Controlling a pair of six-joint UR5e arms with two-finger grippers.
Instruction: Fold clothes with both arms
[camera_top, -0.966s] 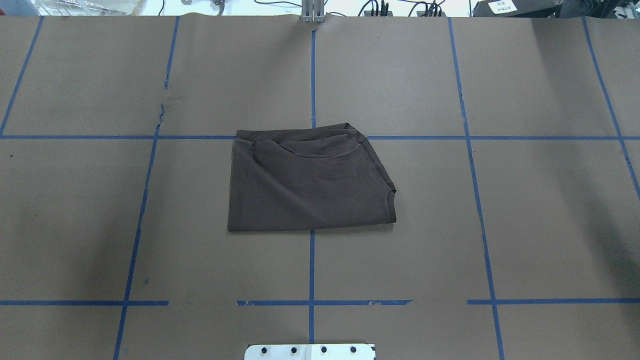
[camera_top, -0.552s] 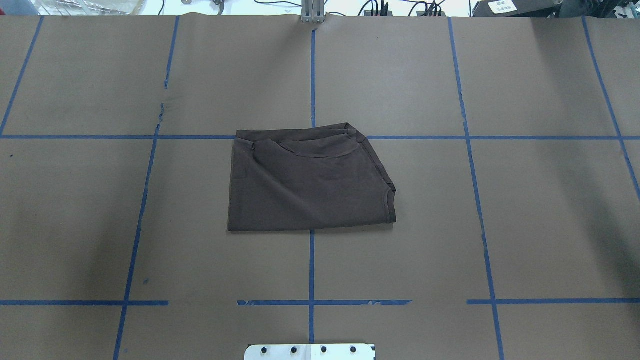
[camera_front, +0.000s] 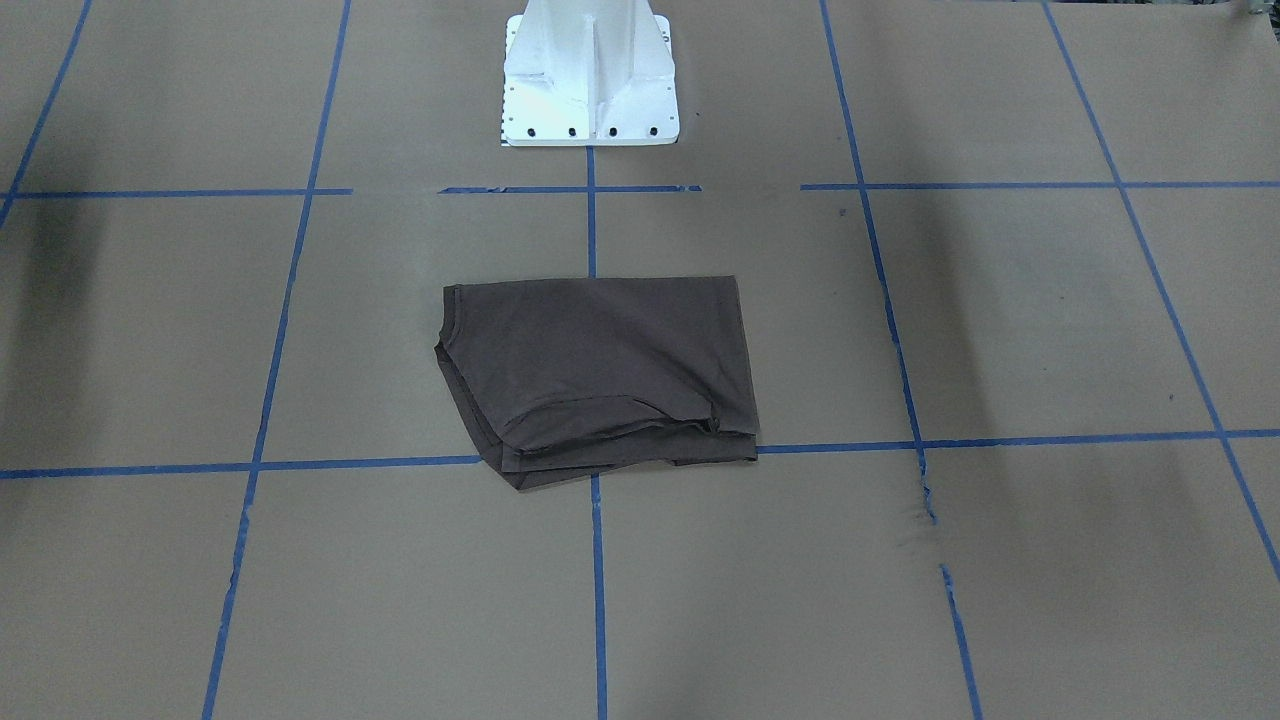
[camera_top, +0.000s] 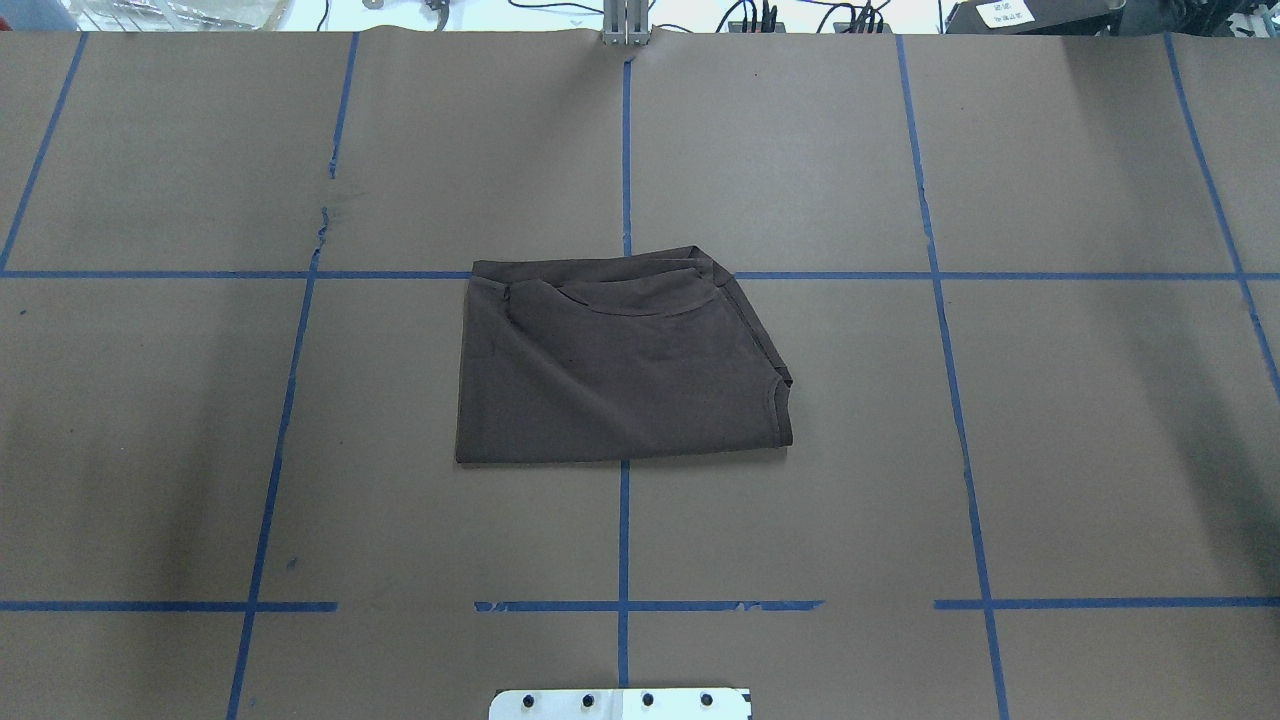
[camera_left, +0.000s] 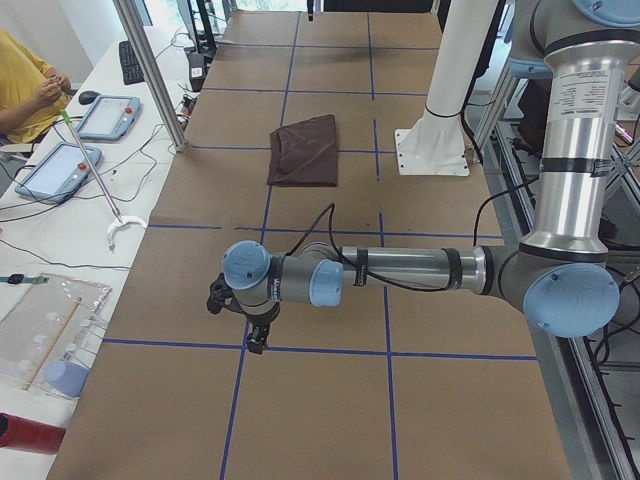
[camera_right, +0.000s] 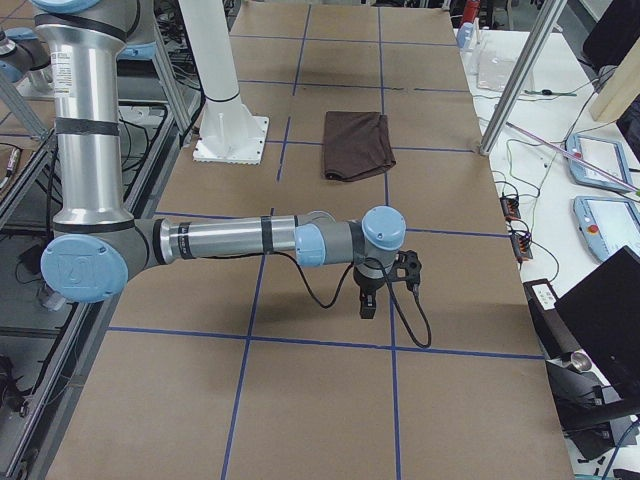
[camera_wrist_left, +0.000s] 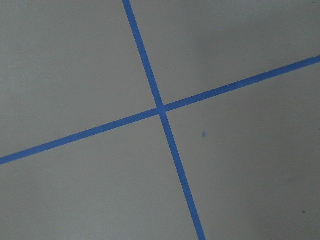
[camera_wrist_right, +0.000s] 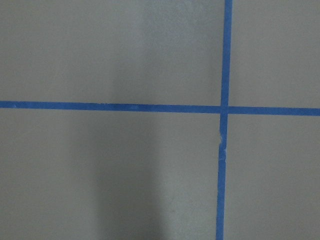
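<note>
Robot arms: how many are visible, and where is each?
2. The left arm reaches low over the left end of the table; the right arm reaches low over its right end. Neither touches the T-shirt.

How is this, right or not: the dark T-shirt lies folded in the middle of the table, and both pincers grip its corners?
Not right. The T-shirt lies folded mid-table, but no pincer grips it: the exterior left and right views show the left pincer and right pincer apart from it.
</note>
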